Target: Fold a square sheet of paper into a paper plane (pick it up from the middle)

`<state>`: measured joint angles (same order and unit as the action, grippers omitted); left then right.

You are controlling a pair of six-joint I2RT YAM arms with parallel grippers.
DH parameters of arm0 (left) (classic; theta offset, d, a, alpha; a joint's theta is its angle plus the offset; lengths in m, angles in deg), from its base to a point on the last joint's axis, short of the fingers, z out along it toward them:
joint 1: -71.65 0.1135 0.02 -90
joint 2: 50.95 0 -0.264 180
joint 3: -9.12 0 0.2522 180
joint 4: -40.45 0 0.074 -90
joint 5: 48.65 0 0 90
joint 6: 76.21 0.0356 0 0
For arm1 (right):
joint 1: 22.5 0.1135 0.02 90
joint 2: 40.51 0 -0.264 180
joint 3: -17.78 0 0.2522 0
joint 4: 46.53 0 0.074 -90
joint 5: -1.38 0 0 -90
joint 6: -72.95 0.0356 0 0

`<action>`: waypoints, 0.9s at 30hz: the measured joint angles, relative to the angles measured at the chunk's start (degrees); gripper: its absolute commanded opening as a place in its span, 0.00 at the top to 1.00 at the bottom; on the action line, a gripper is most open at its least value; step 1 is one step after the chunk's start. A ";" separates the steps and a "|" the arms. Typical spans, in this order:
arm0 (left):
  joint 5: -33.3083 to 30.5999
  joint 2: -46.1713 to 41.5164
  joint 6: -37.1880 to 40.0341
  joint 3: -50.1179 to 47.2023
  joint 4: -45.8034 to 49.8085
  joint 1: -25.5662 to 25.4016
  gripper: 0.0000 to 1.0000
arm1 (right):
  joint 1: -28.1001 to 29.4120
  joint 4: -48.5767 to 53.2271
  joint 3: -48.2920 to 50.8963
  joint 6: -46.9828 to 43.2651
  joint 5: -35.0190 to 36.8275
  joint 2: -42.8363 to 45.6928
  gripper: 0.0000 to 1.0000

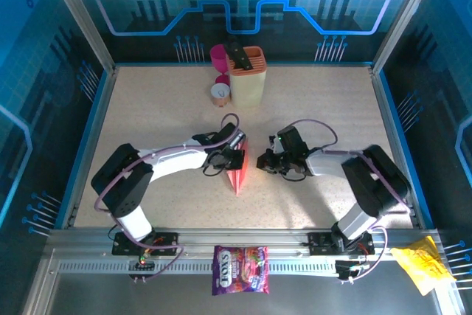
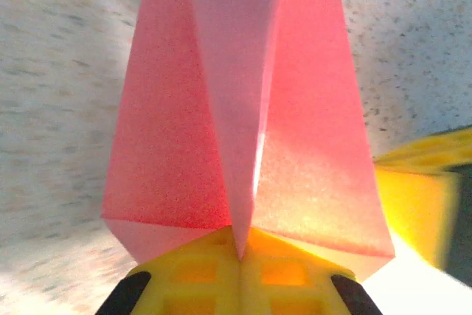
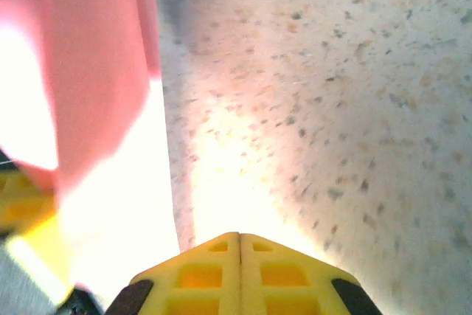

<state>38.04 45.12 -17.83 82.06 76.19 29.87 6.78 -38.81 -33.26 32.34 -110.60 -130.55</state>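
Observation:
The square sheet of paper is folded into a narrow pink paper plane (image 1: pixel 238 171) that stands on edge at the table's middle, its point toward the near edge. My left gripper (image 1: pixel 231 157) is shut on it. In the left wrist view the yellow fingertips (image 2: pixel 199 271) pinch the central fold of the paper plane (image 2: pixel 169 130), and the wings spread to both sides. My right gripper (image 1: pixel 264 161) hovers just right of the plane. Its jaws (image 3: pixel 240 237) are shut with nothing between them, and the pink paper (image 3: pixel 88 71) lies at their left.
At the back of the table stand a magenta cup (image 1: pixel 219 55), a peach slotted holder (image 1: pixel 247 75) and a small round tub (image 1: pixel 220 92). A purple candy bag (image 1: pixel 240 269) and a yellow bag (image 1: pixel 422 265) lie on the near rail. Blue walls ring the table.

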 measured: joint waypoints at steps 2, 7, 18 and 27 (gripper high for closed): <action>-1.51 -1.29 2.16 1.40 3.39 0.59 1.00 | 0.00 2.21 0.15 -0.96 1.11 4.79 1.00; -5.46 -2.10 7.23 3.91 9.49 0.79 1.00 | 1.20 5.11 1.79 -1.66 3.65 12.00 1.00; -9.29 3.82 12.09 4.20 13.92 0.79 0.96 | 5.73 7.80 4.74 -0.76 7.02 14.62 1.00; -9.57 5.42 12.33 4.20 13.27 0.17 0.56 | 7.21 7.72 4.74 -0.74 8.09 14.32 1.00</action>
<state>28.47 50.54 -5.50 86.26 89.46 30.05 13.99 -31.09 -28.52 31.60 -102.51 -116.23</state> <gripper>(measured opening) 0.412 0.047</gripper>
